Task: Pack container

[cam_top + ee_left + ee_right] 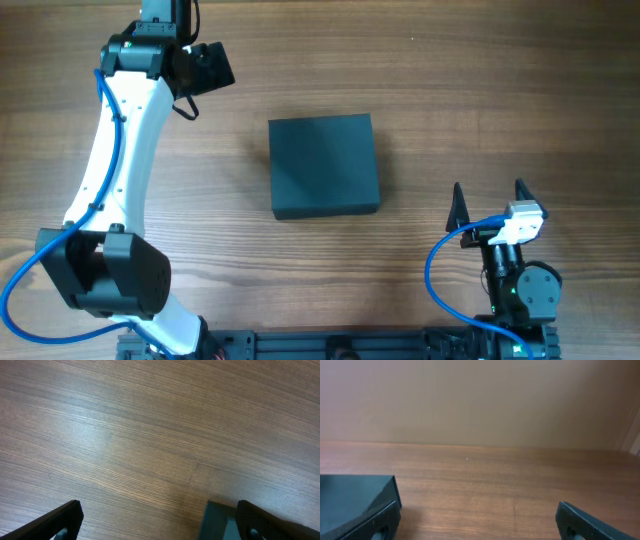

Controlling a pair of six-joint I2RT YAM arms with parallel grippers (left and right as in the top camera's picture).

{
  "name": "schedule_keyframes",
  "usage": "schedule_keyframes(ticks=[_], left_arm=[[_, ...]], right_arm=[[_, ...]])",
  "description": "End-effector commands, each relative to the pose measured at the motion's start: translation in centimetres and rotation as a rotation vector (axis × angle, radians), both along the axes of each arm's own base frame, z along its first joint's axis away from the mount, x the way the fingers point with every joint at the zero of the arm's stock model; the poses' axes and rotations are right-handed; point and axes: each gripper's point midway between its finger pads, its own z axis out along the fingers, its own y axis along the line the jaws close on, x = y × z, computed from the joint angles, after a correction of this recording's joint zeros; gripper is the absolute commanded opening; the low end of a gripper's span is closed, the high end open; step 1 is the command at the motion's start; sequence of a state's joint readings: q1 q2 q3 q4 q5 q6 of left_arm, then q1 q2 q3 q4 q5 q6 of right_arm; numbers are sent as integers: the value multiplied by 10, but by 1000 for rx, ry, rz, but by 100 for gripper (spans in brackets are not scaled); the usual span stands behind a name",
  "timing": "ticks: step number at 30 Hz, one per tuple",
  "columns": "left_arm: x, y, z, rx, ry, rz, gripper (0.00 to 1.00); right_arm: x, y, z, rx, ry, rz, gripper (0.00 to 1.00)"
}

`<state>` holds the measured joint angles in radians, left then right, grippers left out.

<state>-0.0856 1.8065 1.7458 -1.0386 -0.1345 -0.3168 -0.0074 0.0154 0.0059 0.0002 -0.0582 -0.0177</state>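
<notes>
Container [323, 165] sits closed near the middle of the table [450, 90]. It is dark teal-green and matte, and the lid we see is plain. Our left gripper [159, 510] hangs over bare wood toward the far left, well apart from the container in the overhead view. Its jaws are spread wide with nothing between them. In its wrist view, a corner of the container shows just inside the right finger. Our right gripper [489, 195] sits to the container's right, nearer the base. Its jaws are likewise wide apart and empty, fingertips pointing toward the far edge. A blue cable [437, 262] loops beside it.
</notes>
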Motion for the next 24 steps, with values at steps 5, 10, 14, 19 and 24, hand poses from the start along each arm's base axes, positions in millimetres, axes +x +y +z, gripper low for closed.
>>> schedule_keyframes(ticks=[5, 10, 14, 19, 24], left_arm=[[2, 2, 1, 10, -7, 8, 100], [2, 2, 1, 10, -7, 8, 100], [2, 2, 1, 10, -7, 8, 100], [23, 12, 16, 56, -114, 43, 100], [45, 36, 158, 25, -625, 119, 100]], right_arm=[[0, -3, 2, 20, -9, -17, 100], [0, -3, 2, 20, -9, -17, 100], [0, -3, 2, 20, -9, -17, 100], [0, -3, 2, 20, -9, -17, 100], [0, -3, 2, 20, -9, -17, 100]])
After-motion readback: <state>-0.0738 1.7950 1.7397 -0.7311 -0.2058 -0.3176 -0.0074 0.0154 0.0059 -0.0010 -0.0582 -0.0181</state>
